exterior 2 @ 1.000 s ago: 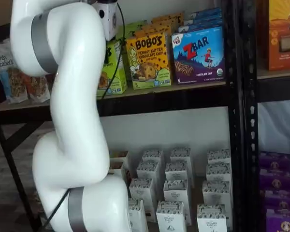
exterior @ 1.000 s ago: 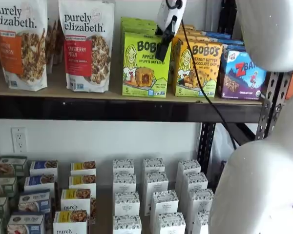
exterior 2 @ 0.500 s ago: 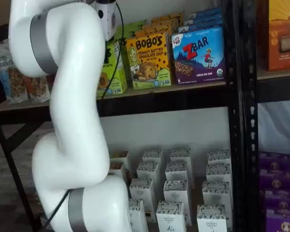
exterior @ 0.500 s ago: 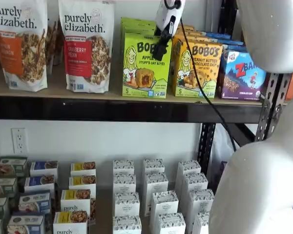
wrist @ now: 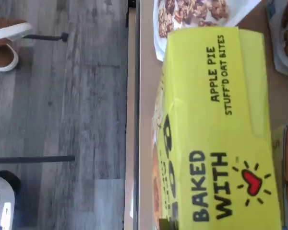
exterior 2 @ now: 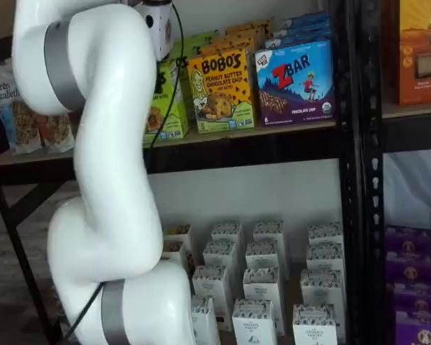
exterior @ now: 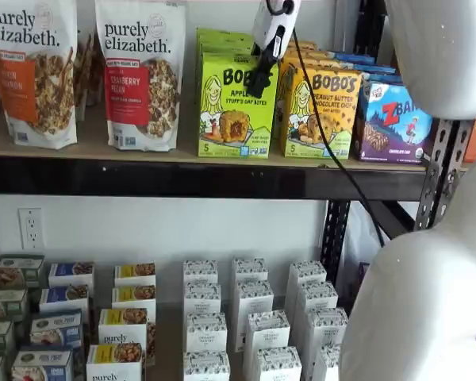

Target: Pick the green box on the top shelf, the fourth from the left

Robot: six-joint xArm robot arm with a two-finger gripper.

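The green box [exterior: 234, 107] stands at the front of its row on the top shelf [exterior: 143, 151], between a granola bag and a yellow-orange box. My gripper [exterior: 260, 79] comes down from above at the green box's upper right corner. Only one black finger shows, side-on, against the box front, so no gap can be judged. The wrist view is filled by the green box's lid [wrist: 216, 129], printed "APPLE PIE STUFF'D OAT BITES", beside the shelf's front edge; only a dark fingertip shows there, at the bottom edge. In a shelf view the arm hides most of the green box [exterior 2: 167, 100].
Right of the green box stand a yellow-orange Bobo's box [exterior: 321, 111] and a blue ZBar box [exterior: 393, 123], left of it granola bags [exterior: 139, 71]. A black cable [exterior: 325, 143] hangs from the gripper. The white arm [exterior 2: 108, 180] stands before the shelves. Small white boxes [exterior: 254, 317] fill the lower board.
The gripper has shifted slightly up and left at the box's top corner. The green box now sits a touch tilted, its lower edge a little higher than before.
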